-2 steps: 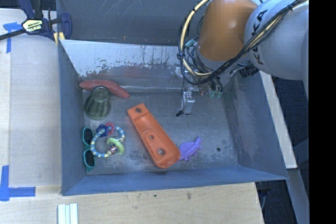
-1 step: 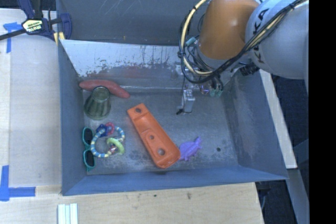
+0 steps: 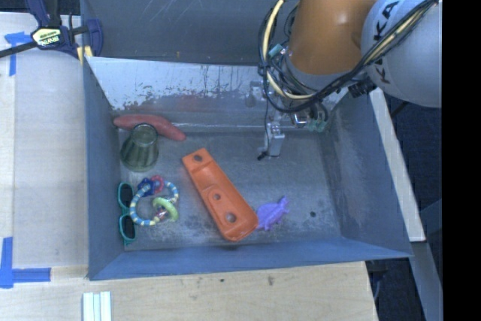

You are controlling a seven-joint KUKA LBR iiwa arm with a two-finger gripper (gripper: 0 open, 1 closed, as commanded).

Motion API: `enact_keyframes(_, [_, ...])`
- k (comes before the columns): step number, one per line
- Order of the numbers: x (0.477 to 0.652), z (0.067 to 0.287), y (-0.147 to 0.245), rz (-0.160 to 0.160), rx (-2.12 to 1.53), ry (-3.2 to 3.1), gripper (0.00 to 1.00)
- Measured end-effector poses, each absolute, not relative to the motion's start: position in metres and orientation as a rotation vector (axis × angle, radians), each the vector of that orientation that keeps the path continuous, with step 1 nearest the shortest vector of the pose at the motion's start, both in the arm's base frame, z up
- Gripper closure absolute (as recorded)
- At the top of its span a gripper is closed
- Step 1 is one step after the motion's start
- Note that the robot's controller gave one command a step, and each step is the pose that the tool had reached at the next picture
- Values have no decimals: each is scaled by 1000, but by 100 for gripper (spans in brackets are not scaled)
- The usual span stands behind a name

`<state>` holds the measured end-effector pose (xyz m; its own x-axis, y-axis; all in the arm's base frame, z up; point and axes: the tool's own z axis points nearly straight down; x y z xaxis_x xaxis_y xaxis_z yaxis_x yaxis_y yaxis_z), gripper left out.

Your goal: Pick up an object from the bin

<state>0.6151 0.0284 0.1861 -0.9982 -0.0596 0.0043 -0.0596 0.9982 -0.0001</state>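
**Gripper (image 3: pixel 267 148) over bare floor at the back of the bin (image 3: pixel 225 34)**

The arm comes in from the right, and its orange wrist cover and looped cables sit above the bin's back right part. Below them the gripper hangs down over an open patch of grey floor, near the foot of the back wall and a little right of the middle. Whether it is open or closed cannot be told from this angle.

The nearest thing is an orange block (image 3: pixel 219 195) with round holes in its top. It lies slantwise on the floor, its upper end to the left of and below the gripper and clear of it. A small purple toy (image 3: pixel 271 213) lies just beside the block's lower end, towards the front wall.

The other things lie along the left side, well apart from the gripper. A reddish sausage-shaped piece (image 3: pixel 149 125) lies by the back wall, with a dark green cup (image 3: pixel 140 147) on its side just below it. Further forward are a ring of coloured beads (image 3: pixel 154 201) and a teal pair of toy glasses (image 3: pixel 125 210) at the ring's left
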Motion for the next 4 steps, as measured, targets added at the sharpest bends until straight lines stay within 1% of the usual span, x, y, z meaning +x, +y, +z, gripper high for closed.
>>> enact_keyframes(1, [613, 201, 31, 0, 127, -3137, 0])
enact_keyframes(2, [619, 237, 27, 1, 375, -3126, 0])
enact_keyframes(3, [576, 210, 16, 1, 587, -3094, 0])
enact_keyframes(4, [548, 183, -28, 0, 820, -3039, 0])
